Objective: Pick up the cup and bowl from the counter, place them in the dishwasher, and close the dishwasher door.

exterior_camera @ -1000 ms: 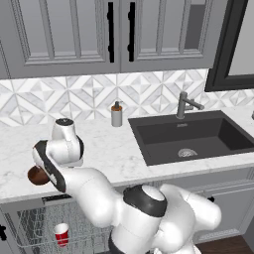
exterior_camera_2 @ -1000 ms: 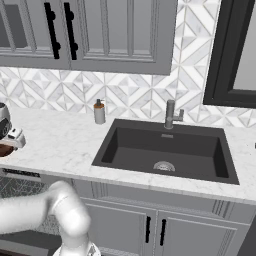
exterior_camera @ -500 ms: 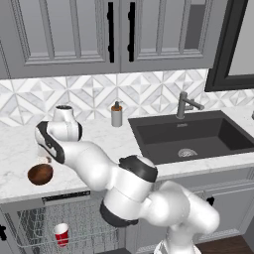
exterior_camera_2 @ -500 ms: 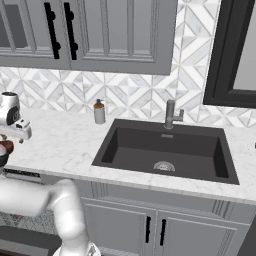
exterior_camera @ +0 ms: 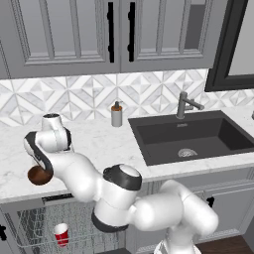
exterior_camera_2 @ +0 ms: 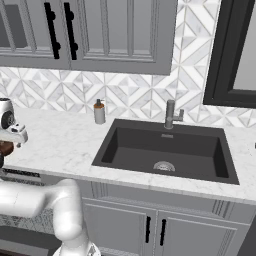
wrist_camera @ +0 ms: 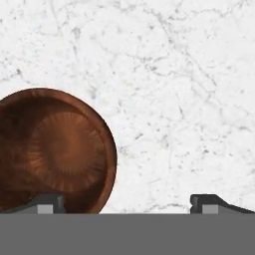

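Left base view: the small round dark-brown wooden-looking bowl (exterior_camera: 36,175) sits on the long white-grey marble-patterned surface (exterior_camera: 94,141), near its front edge at the far left, with the white arm's wrist bent down just above and beside it. Its outside is a smooth, glossy reddish brown. Below the surface the dishwasher (exterior_camera: 44,225) stands open, its grey wire rack pulled forward. The small red tapered cup with a white rim (exterior_camera: 61,234) stands upright inside that rack. A grey soap dispenser bottle (exterior_camera: 116,114) stands by the tiled wall, left of the black inset sink (exterior_camera: 191,136) and its grey tap (exterior_camera: 184,103).

Right base view: the bowl (exterior_camera_2: 5,148) shows as a dark-brown sliver at the left edge, partly hidden behind the white hand hardware. The soap bottle (exterior_camera_2: 99,112) stands well apart from it, toward the sink (exterior_camera_2: 165,150).

Hand view: the camera looks straight down on the marble (wrist_camera: 174,89). The bowl (wrist_camera: 52,149) is seen from above, a round rim with a paler, radially streaked wood-grain disc at its centre and a darker ring around it. The gripper (wrist_camera: 127,205) has its jaws spread wide and empty. One dark fingertip (wrist_camera: 44,203) overlaps the bowl's near rim; the other stands over bare marble, so the bowl lies off to one side rather than between them.
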